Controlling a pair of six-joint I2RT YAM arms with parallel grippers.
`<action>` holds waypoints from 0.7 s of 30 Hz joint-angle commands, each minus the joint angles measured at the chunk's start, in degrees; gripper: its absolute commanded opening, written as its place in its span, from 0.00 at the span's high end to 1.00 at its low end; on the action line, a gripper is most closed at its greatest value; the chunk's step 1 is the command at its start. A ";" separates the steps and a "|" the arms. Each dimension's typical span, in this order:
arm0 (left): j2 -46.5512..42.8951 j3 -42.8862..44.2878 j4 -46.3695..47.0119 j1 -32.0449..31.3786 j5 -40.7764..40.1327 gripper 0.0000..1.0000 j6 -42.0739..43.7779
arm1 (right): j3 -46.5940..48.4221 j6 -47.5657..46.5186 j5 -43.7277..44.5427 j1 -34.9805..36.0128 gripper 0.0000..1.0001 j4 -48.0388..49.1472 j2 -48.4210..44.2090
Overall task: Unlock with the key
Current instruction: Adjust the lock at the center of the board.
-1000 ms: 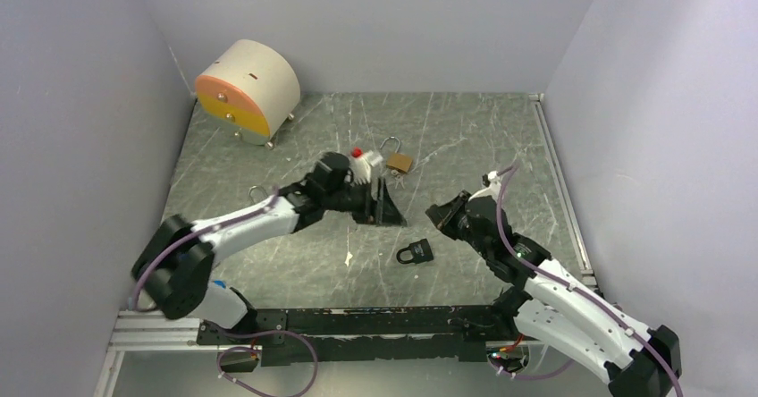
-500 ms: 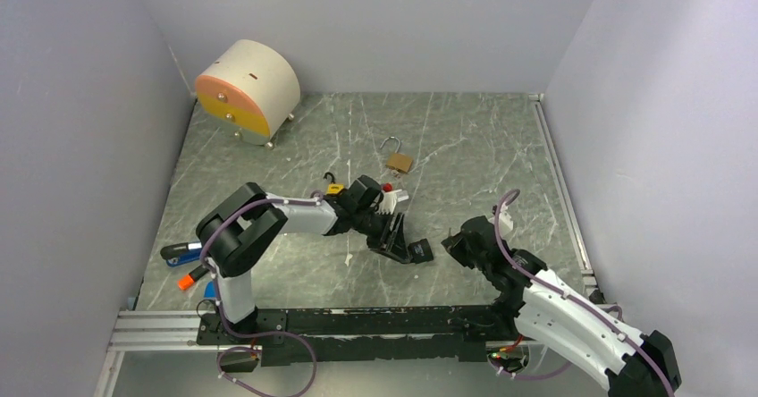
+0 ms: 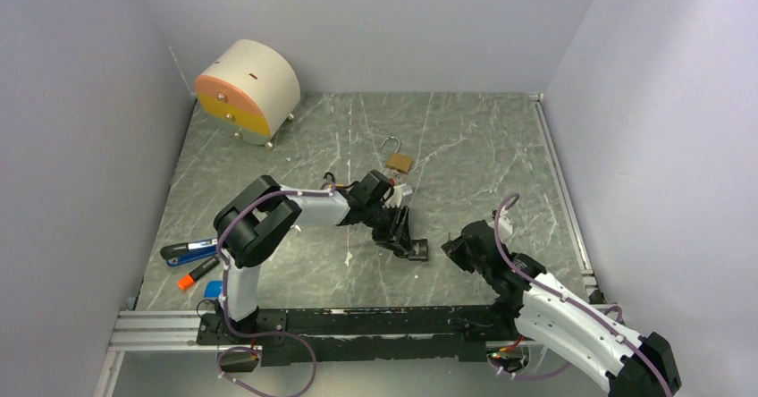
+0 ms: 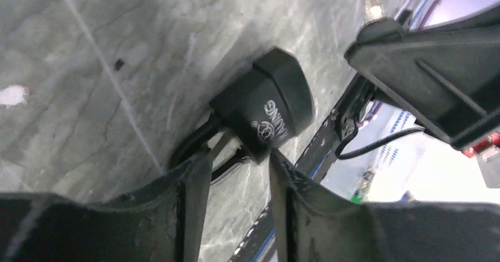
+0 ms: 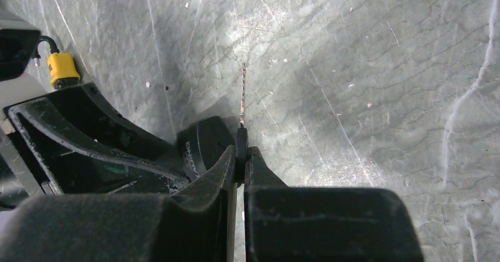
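Key [image 5: 243, 94], one, pinched by right gripper [image 5: 240, 156], padlocks three: brass [image 3: 400, 161], yellow [image 5: 62, 68], black [image 4: 268, 111], last straddled by left gripper [image 4: 237, 160], grip unclear

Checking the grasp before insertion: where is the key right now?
In the right wrist view, the key sticks out from the shut right gripper, blade forward, close beside the black padlock.

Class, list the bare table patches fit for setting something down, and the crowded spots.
Bare: the table between the brass padlock and the right wall. Crowded: around the black padlock, where left pincer and right pincer, gripping the key, meet.
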 commanded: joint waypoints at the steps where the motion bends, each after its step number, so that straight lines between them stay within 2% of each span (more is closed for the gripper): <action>1: 1.32 3.27 -13.10 -0.31 -9.31 0.49 0.19 | -0.07 0.27 0.06 -0.26 1.00 1.51 0.01; 9: 2.03 7.04 -20.72 0.24 -21.70 0.36 0.35 | -1.41 -1.94 -3.21 -0.45 1.00 6.88 0.50; 16: 5.64 15.29 -24.36 0.65 -26.38 0.37 2.75 | -5.10 -9.69 -12.65 -0.66 1.00 19.18 -0.12; 21: 5.57 15.98 -25.06 0.86 -25.22 0.37 2.92 | -9.47 -11.41 -20.92 -0.80 1.00 29.15 -0.65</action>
